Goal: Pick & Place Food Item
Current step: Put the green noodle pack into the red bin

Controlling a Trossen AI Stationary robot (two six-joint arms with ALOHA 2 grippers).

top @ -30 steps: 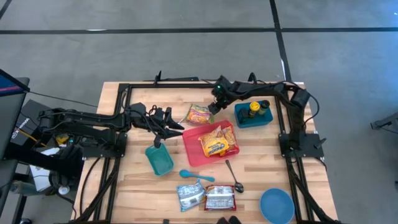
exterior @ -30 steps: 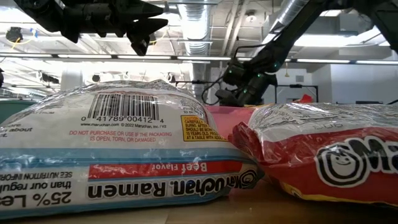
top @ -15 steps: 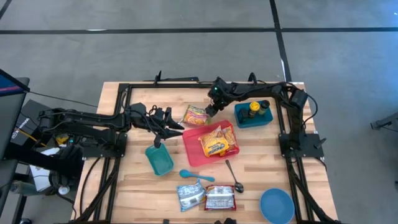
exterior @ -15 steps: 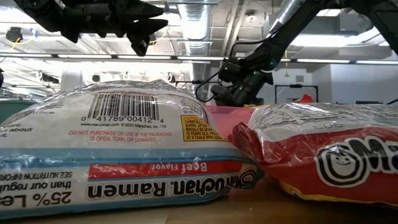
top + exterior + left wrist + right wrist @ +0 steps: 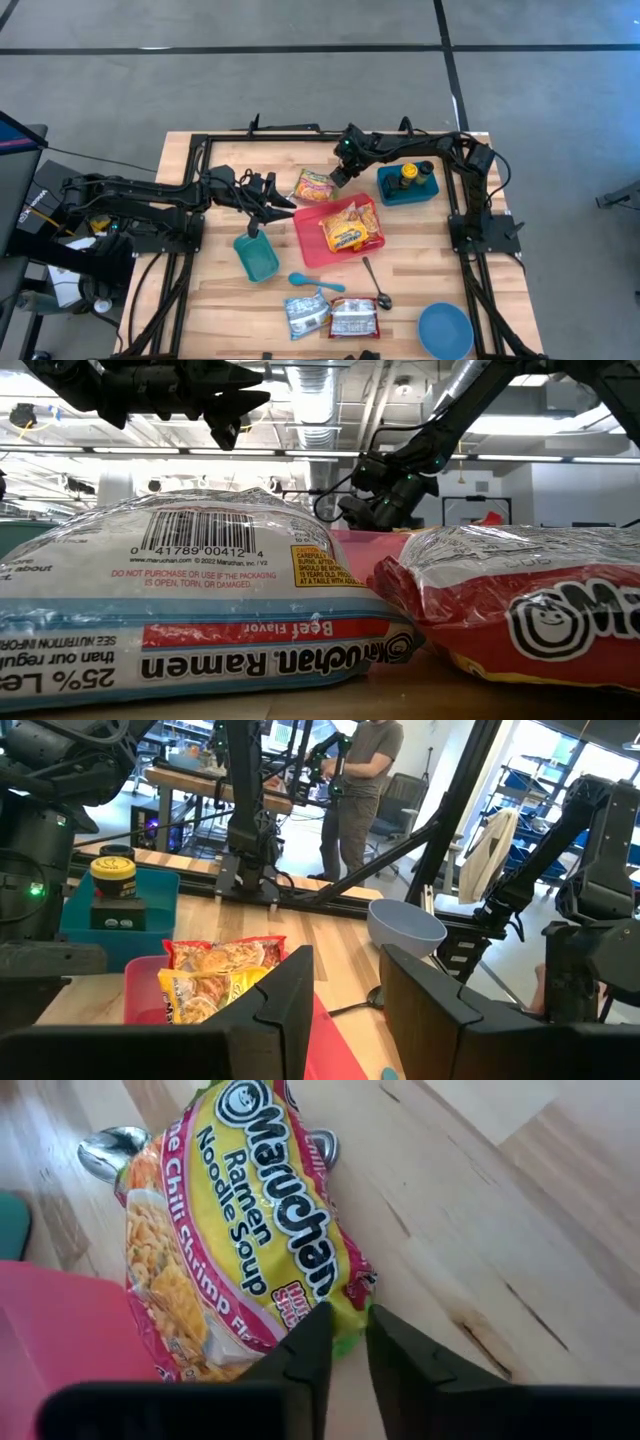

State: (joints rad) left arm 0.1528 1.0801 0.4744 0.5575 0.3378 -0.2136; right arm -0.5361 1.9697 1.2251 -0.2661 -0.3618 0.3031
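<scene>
right hand pinching a ramen packet, tray not yet reached

overhead, the right hand (image 5: 338,178) sits at the edge of a ramen packet (image 5: 317,185) lying on the table's wood near the far edge, just beside the far side of the pink tray (image 5: 310,240). two more packets already lie in that tray. by my reading the grasp is being made and the carry and release are still to come, if the tray is the goal. the left hand (image 5: 262,208) hangs over the table's left part, above the teal bin (image 5: 257,257), apparently waiting.

from table height, two other packets fill the near view; the right hand (image 5: 362,510) hangs low far behind them, and the task's packet itself is hidden.

past the left wrist, that arm's fingers (image 5: 285,1010) stand a little apart with nothing between them; the tray and its two packets lie ahead.

past the right wrist, the fingers (image 5: 305,1355) are nearly pressed together, nipping the crimped end seam of the packet. it is a yellow and pink plastic wrapper, printed chili shrimp noodle soup, lying flat and unlifted; its film is glossy and crinkled, likely slippery in so thin a pinch.
</scene>
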